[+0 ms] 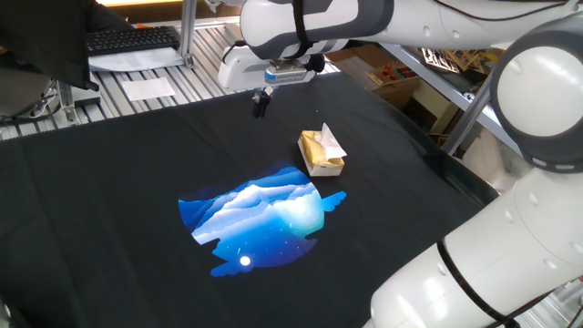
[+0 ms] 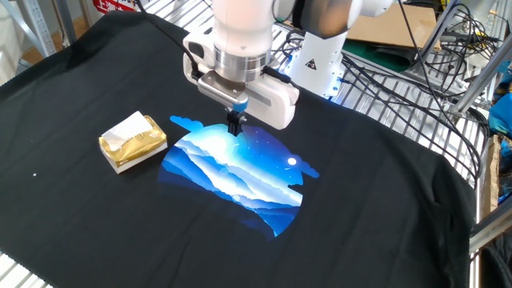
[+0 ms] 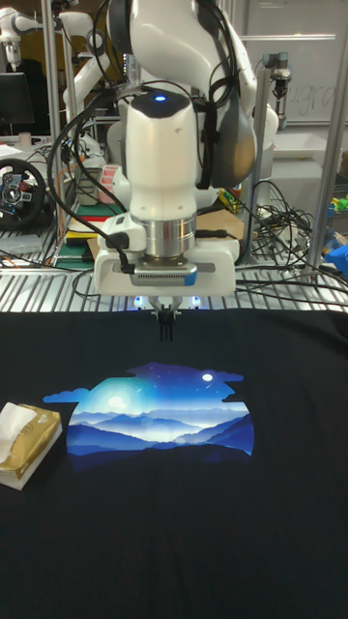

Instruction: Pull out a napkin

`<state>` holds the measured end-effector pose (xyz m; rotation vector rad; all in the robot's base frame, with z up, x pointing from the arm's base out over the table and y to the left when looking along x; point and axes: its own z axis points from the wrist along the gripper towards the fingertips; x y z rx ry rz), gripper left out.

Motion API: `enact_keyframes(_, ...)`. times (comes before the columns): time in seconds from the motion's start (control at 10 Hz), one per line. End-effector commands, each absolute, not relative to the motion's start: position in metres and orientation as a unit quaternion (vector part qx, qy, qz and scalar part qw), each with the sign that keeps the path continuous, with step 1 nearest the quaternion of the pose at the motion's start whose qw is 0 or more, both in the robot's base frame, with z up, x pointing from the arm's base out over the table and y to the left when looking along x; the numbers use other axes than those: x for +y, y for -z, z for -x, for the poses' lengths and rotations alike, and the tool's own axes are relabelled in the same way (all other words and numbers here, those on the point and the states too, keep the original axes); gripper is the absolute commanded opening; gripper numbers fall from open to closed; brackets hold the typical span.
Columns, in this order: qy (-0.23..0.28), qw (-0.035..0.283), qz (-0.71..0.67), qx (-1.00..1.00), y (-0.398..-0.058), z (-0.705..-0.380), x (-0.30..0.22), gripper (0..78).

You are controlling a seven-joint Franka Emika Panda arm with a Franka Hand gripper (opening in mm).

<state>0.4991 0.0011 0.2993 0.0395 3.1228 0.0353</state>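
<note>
box on black cloth, napkin poking from top | gripper above cloth, apart from box, pointing down | fingers pressed together, empty

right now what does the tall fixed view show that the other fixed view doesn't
Only the tall fixed view shows a steering wheel on the bench behind. Only the other fixed view shows a red sign at the top edge. Both share the shut gripper hanging above the black cloth, the blue mountain print, and the box with the napkin sticking up.
</note>
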Motion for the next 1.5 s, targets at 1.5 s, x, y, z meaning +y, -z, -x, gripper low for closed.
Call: enact_keyframes(1.5,-0.029,0.009,-0.114,0.993,-0.309,-0.517,-0.001,0.0)
